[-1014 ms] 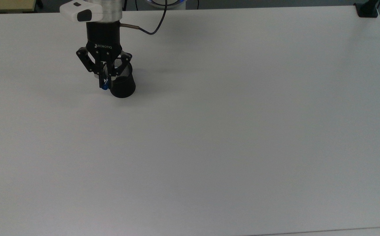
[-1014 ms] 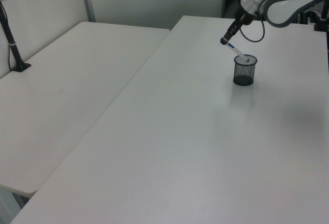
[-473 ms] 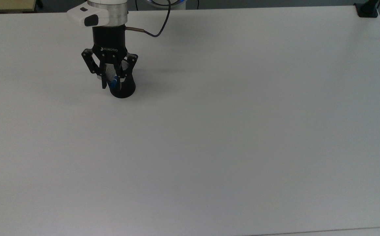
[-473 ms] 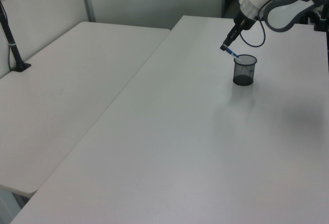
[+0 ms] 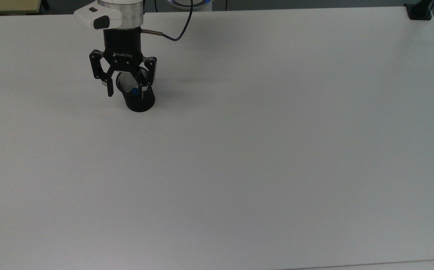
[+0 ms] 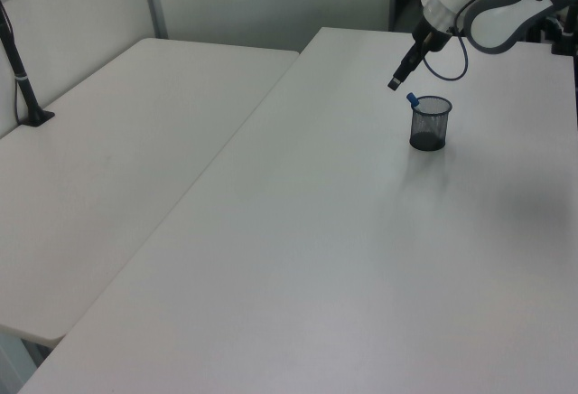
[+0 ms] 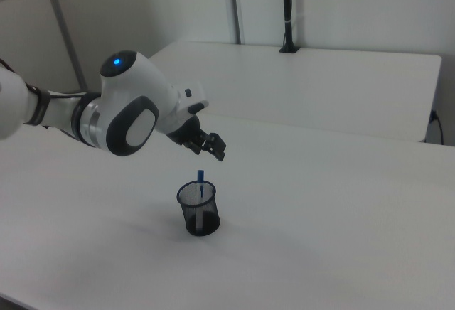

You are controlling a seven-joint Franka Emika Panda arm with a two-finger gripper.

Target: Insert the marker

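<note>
The marker [image 5: 135, 90] stands inside the black mesh cup [image 5: 140, 103], its blue cap poking just above the rim. In the left view the marker's cap [image 6: 412, 100] shows at the cup's [image 6: 429, 127] left rim. The right view has the marker [image 7: 200, 180] leaning upright in the cup [image 7: 198, 212]. My gripper [image 5: 126, 91] hovers just above the cup, open, with nothing between its fingers. It hangs up and left of the cup in the left view [image 6: 396, 82] and above the cup in the right view [image 7: 215, 150].
The cup stands near the far left of the white table [image 5: 262, 150] in the top view. A black clamp [image 5: 419, 11] sits at that table's far right corner. A second table [image 6: 108, 141] with a black post [image 6: 20, 64] adjoins it.
My gripper held the marker tilted into the cup, then opened and let it go. The marker dropped in and stands there; the gripper has stayed at about the same height.
</note>
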